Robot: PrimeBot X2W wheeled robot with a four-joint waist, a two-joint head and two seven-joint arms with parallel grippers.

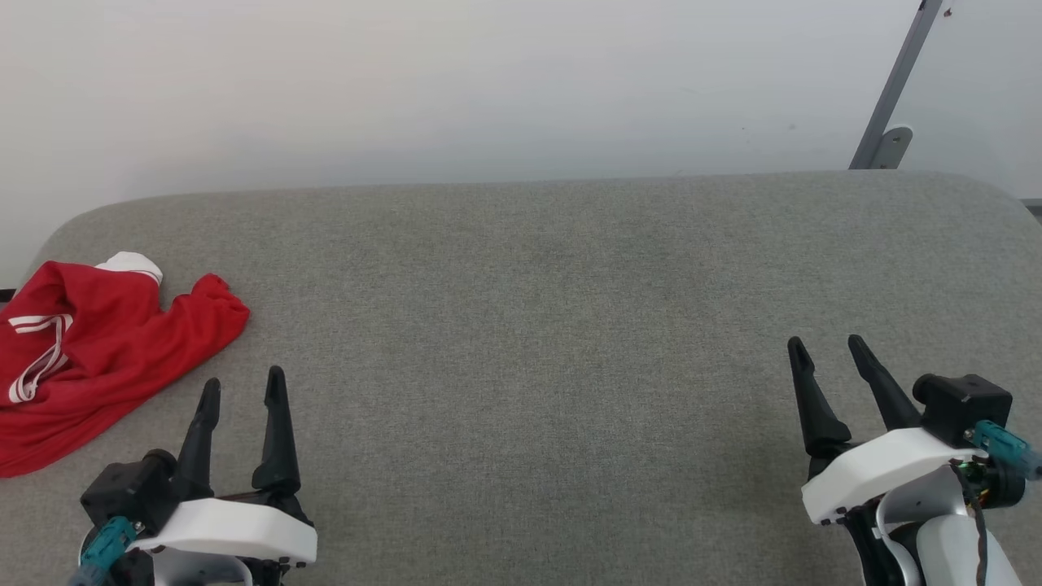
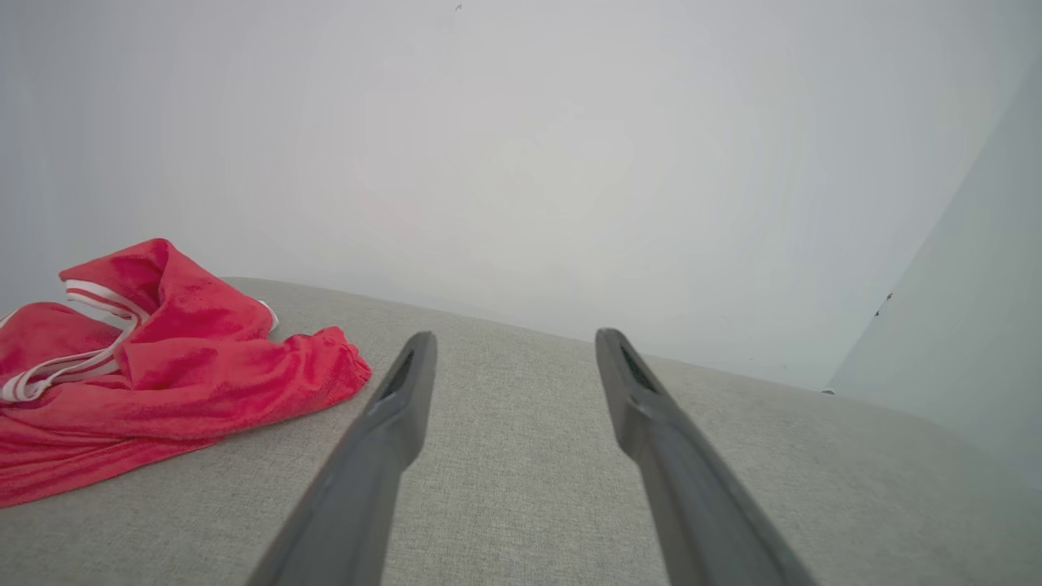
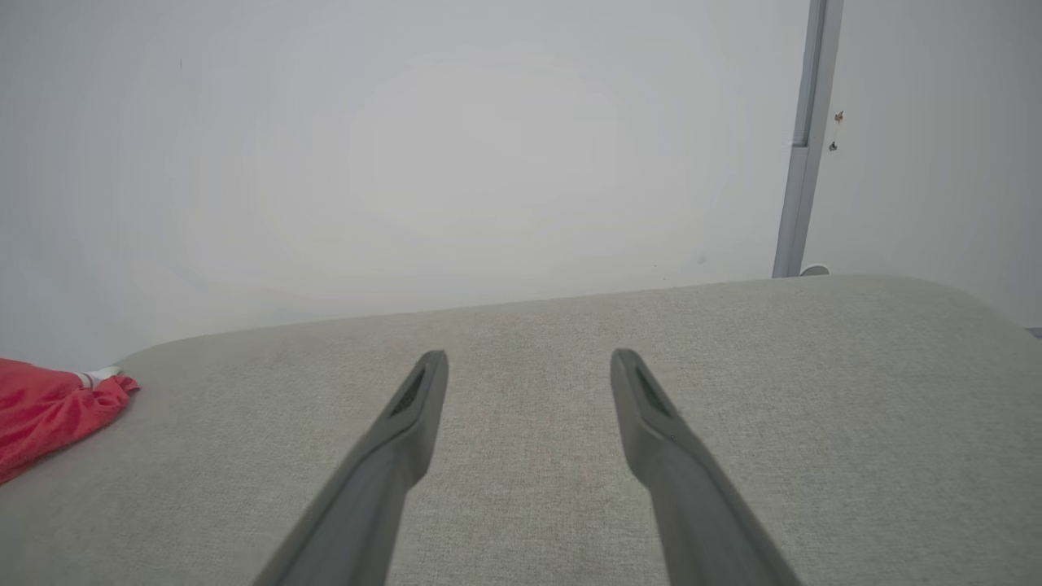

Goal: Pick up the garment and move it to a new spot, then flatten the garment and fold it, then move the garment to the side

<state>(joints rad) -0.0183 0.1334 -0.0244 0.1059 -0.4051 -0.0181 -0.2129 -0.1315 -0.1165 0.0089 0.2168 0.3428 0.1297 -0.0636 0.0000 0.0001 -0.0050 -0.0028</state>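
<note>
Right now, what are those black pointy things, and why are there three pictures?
They are a robot's fingers. It has two arms, each ending in a gripper with two long dark fingers. One picture comes from a camera on its head, looking down at the left gripper and right gripper. The other two come from cameras on its wrists, looking along the fingers. Both grippers are open and hold nothing. On the grey fabric surface lies a crumpled red shirt with white striped trim, far to the robot's left, beside the left gripper and untouched.
</note>
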